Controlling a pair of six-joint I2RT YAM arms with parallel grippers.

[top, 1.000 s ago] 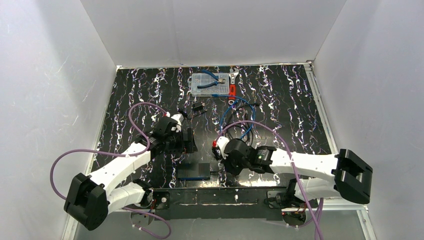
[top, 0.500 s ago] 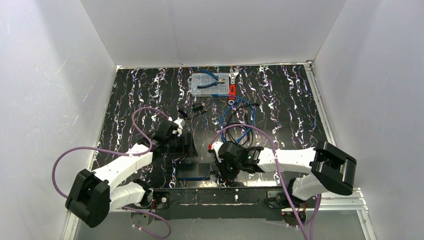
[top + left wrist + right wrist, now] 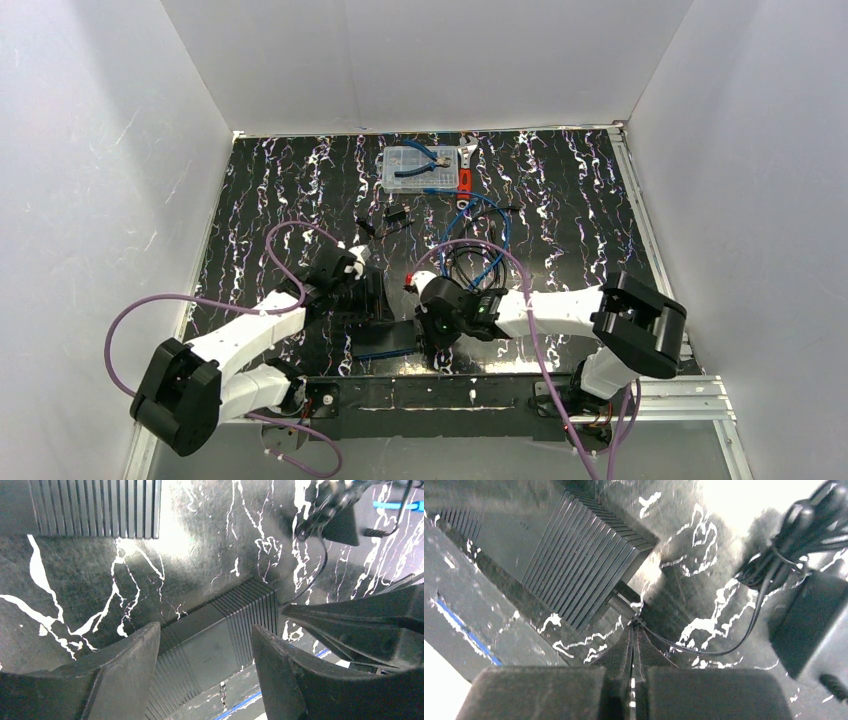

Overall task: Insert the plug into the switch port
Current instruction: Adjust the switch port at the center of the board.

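Two switches (image 3: pixel 385 342); one plug (image 3: pixel 621 605); one clear box (image 3: pixel 395 176); one pliers (image 3: pixel 418 166); one wrench (image 3: pixel 467 152); two arms: left arm (image 3: pixel 250 335), right arm (image 3: pixel 555 308).

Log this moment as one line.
left tool: open astride box | right tool: shut at plug | plug: at box edge

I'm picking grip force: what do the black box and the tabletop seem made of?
Black box: probably moulded plastic, matte, with fine parallel ribs and dull sheen. Tabletop: looks like glossy marble-print film, black with white veins and strong glare; real stone possible.
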